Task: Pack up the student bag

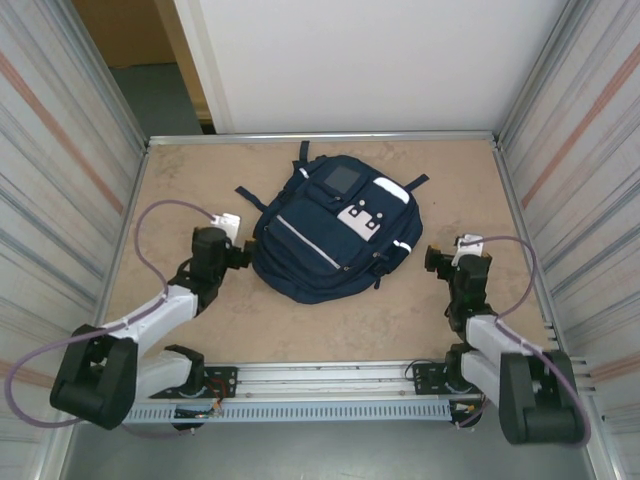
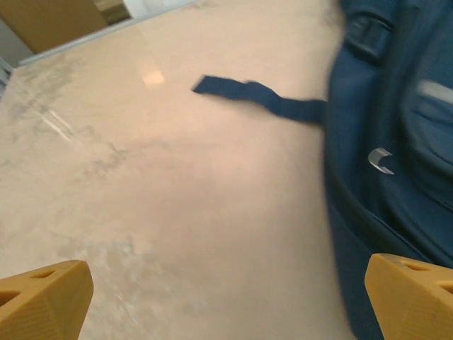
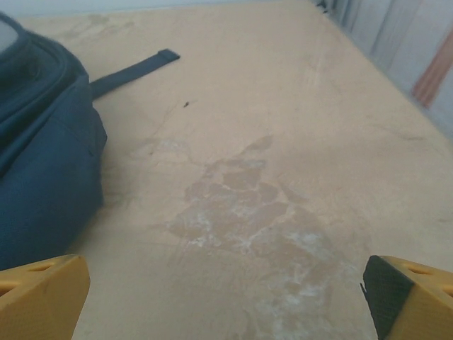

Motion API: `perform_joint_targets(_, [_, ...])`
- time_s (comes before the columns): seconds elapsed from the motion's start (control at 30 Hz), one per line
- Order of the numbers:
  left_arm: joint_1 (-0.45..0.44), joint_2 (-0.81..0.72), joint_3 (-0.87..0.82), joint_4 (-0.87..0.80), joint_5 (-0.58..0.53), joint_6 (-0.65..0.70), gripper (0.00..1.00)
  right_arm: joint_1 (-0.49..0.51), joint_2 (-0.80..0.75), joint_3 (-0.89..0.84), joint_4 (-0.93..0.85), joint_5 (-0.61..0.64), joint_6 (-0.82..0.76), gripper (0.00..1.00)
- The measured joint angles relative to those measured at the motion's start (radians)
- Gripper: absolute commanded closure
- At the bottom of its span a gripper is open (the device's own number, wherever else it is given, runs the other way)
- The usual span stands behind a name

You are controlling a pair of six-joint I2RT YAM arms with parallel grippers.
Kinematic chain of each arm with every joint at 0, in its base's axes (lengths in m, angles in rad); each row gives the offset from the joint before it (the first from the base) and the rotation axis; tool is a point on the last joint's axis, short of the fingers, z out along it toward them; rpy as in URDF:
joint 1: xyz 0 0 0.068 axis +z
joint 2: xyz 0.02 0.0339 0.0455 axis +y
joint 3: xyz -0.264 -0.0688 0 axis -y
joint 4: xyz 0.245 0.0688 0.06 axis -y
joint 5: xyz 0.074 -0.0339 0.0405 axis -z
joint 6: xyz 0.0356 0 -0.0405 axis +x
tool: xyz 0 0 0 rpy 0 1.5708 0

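**STUDENT BAG: POSITION, MARKINGS**

At frame centre, top view: student bag (image 1: 335,235) lies flat on the table (image 1: 190,180) between the left gripper (image 1: 238,255) and right gripper (image 1: 432,262). The left sits just beside its edge, the right a little further off. Long axis apparently lower left to upper right. White patch (image 1: 362,215): no legible writing.

Left wrist view: claw (image 2: 226,297) spread, empty; bag (image 2: 396,142) along the right edge.

Right wrist view: claw (image 3: 226,297) spread, empty; bag (image 3: 42,163) at the left edge.

No legible lettering, brand or number on the student bag (image 1: 330,235) or its white patch (image 1: 362,217)
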Motion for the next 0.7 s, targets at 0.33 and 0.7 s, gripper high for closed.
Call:
perform_joint_targets(0.33, [0.254,0.186,-0.113,0.388,0.248,-0.009,0.01,-0.08,0.463,0.22,0.224,-0.159,0.003,0.01])
perform_joint_targets(0.7, [0.286,0.376,-0.037,0.494,0.277,-0.053,0.01,-0.07,0.49,0.28,0.186,-0.187,0.018,0.01])
